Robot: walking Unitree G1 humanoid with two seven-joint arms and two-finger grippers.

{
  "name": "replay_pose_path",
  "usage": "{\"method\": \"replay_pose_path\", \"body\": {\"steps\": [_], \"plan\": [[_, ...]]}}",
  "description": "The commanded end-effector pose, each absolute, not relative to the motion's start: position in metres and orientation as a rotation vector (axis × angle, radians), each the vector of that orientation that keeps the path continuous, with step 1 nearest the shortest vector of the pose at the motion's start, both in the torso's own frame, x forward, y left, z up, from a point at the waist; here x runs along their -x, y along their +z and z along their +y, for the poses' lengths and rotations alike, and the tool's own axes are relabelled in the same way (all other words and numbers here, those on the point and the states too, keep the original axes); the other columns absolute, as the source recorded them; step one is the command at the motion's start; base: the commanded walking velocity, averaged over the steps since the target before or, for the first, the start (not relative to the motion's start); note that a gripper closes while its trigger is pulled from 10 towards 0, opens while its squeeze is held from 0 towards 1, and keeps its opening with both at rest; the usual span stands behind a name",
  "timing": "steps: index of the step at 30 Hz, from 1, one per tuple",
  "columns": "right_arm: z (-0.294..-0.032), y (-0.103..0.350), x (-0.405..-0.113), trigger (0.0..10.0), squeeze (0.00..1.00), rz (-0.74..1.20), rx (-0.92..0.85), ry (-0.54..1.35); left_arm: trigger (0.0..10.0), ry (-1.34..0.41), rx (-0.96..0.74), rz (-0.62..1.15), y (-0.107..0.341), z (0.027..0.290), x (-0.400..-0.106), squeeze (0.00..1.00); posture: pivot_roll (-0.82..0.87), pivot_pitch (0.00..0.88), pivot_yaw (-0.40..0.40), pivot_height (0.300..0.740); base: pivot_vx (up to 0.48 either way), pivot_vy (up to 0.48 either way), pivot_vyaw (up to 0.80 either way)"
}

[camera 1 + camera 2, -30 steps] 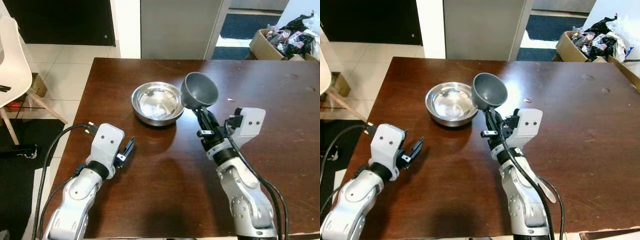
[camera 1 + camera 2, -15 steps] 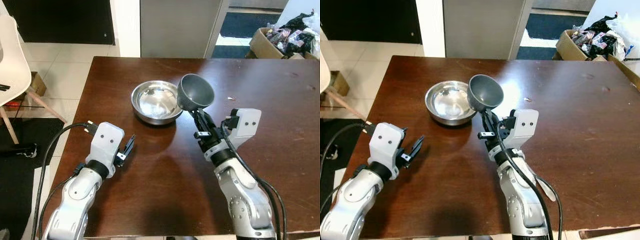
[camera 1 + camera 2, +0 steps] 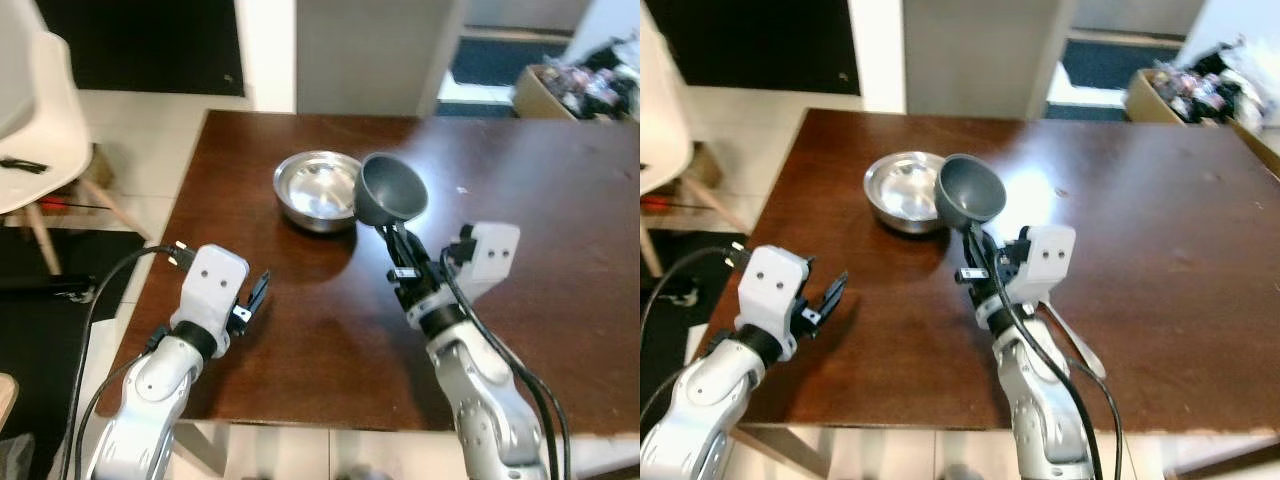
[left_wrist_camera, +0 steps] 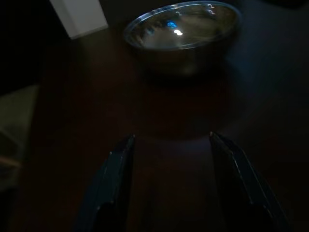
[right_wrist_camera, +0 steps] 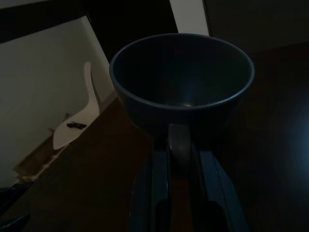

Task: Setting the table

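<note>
Shiny steel bowl [image 3: 318,190] – matt grey cup [image 3: 392,189] – glossy wooden table [image 3: 560,250].

On the counter [image 3: 560,230], the steel bowl [image 3: 318,190] sits ahead of the left hand [image 3: 255,296], well apart from it. The right hand [image 3: 399,248] holds the cup [image 3: 392,188] up by its handle, just beside the bowl's right rim. A chair [image 3: 45,120] stands on the floor, off to the left hand's left.

Steel bowl [image 4: 182,30] beyond parted jaws
</note>
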State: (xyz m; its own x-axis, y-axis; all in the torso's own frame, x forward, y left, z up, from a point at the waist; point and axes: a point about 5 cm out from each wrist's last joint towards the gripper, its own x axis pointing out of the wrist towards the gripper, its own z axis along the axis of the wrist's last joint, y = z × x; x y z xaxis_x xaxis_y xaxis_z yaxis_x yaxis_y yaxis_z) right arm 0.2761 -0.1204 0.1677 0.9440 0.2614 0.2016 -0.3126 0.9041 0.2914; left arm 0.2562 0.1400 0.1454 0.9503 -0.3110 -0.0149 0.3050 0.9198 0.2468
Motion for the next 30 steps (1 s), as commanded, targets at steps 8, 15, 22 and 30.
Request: {"method": "replay_pose_path", "body": {"steps": [8,15,22,30], "plan": [[-0.1206,0.1674,-0.2748,10.0,0.0,-0.16,-0.342,0.294,10.0,-0.321,-0.256,-0.015,0.145,0.1397,-0.2554,0.0,-0.05,0.036,0.025,0.74,-0.337,0.0,0.0],[-0.1201,0.1665,-0.2743,10.0,0.0,-0.157,-0.344,0.293,10.0,-0.321,-0.257,-0.014,0.1453,0.1401,-0.2548,0.0,-0.05,0.038,0.028,0.74,-0.34,0.0,0.0],[-0.1199,0.1662,-0.2743,10.0,0.0,-0.156,-0.346,0.293,10.0,-0.321,-0.258,-0.013,0.1453,0.1402,-0.2548,0.0,-0.05,0.04,0.029,0.74,-0.341,0.0,0.0],[-0.1192,0.1659,-0.2746,10.0,0.0,-0.156,-0.348,0.294,10.0,-0.32,-0.257,-0.011,0.1454,0.1407,-0.2553,0.0,-0.05,0.039,0.03,0.74,-0.34,0.0,0.0]]}}
